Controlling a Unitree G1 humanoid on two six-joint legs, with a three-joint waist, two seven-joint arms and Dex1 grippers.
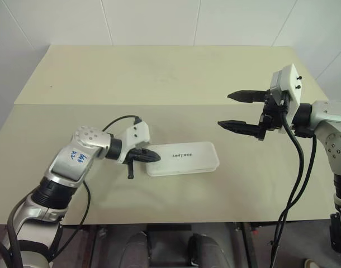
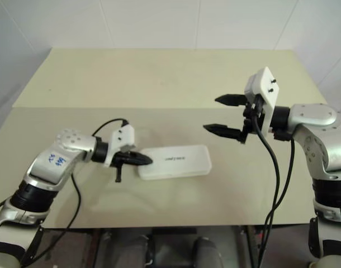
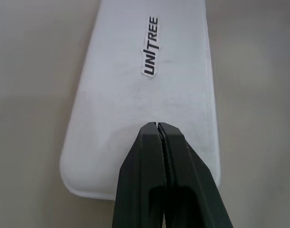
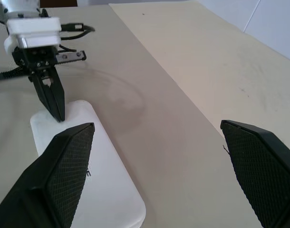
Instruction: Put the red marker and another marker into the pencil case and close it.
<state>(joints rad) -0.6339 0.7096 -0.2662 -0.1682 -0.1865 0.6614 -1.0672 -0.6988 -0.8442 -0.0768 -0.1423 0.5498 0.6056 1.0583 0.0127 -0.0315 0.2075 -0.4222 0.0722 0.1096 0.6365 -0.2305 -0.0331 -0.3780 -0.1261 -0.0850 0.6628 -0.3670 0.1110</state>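
The white pencil case (image 1: 183,158) lies flat on the beige table (image 1: 159,84), lid on top and closed, with its long side running across the robot's front. The small dark lettering on the lid reads "UNITREE" in the left wrist view. The case sits near the table's front edge, roughly midway between the two arms and a little closer to the left one.

The left gripper (image 1: 154,156) has its two black fingers pressed together with no gap and nothing between them. Its tip is at the left end of the case, angled downward over the lid; in the right wrist view the tip appears to meet the lid near that end's rounded corner, though actual contact cannot be confirmed.

The right gripper (image 1: 233,110) is held in the air above the table, to the right of the case and well apart from it. Its fingers (image 4: 64,166) are spread wide and hold nothing, and they point toward the robot's left.

A seam crosses the tabletop behind the case.
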